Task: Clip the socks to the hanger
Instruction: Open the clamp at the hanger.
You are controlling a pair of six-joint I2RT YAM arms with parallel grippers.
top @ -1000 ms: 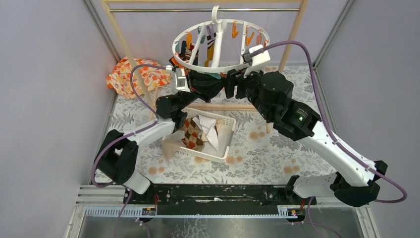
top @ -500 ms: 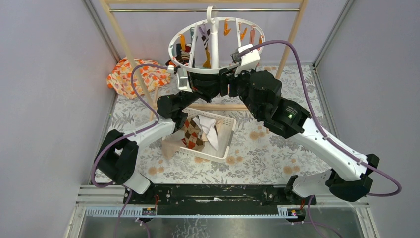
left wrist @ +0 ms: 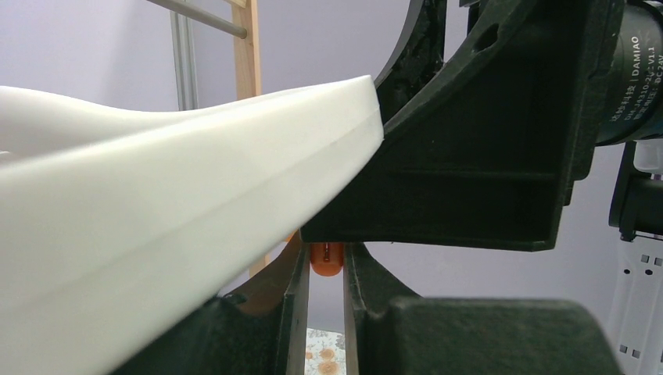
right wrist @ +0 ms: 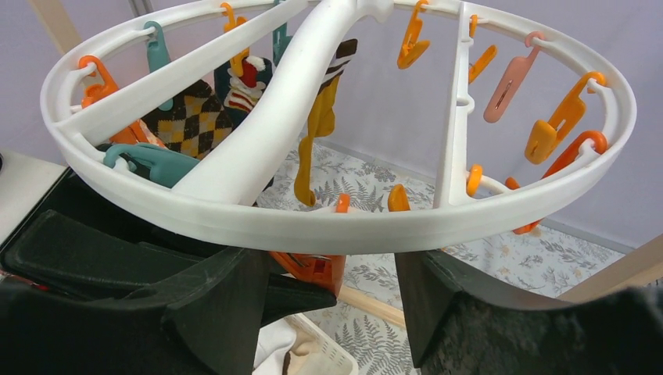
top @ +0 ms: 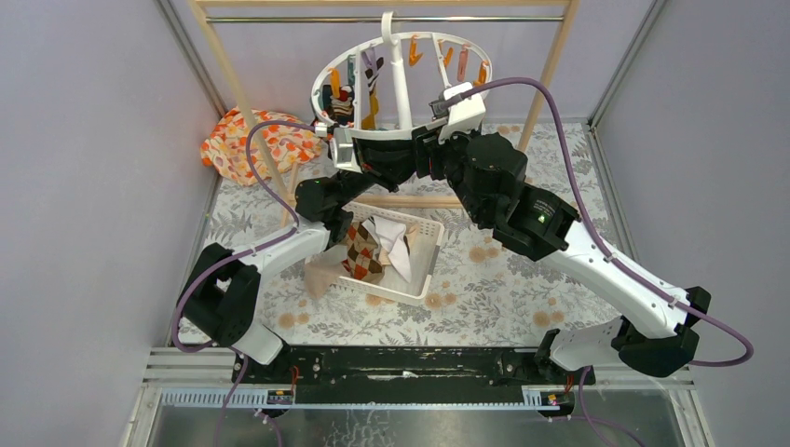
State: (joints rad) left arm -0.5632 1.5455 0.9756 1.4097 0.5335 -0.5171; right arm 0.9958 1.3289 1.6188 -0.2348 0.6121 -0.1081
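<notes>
White plastic hanger (right wrist: 328,226) has swung left and tipped since a second ago, and the right fingers (right wrist: 211,312) followed it in. Judged: positioning a clip, no new sock on yet. Left fingers (left wrist: 289,328), under the hanger's near rim, clenched on one orange clip (left wrist: 326,259). Right fingers spread wide, straddling that rim, holding nothing. Counts: one hanger, three socks (right wrist: 191,117) hung at hanger's left side. More in the one basket (top: 427,261) nearside of hanger, number unclear.

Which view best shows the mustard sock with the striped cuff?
Right wrist: the mustard sock with striped cuff hangs large and close under the white round plastic hanger. Top external shows it small, among the crossbars. Left wrist shows no sock, only white plastic and a black arm housing.
</notes>
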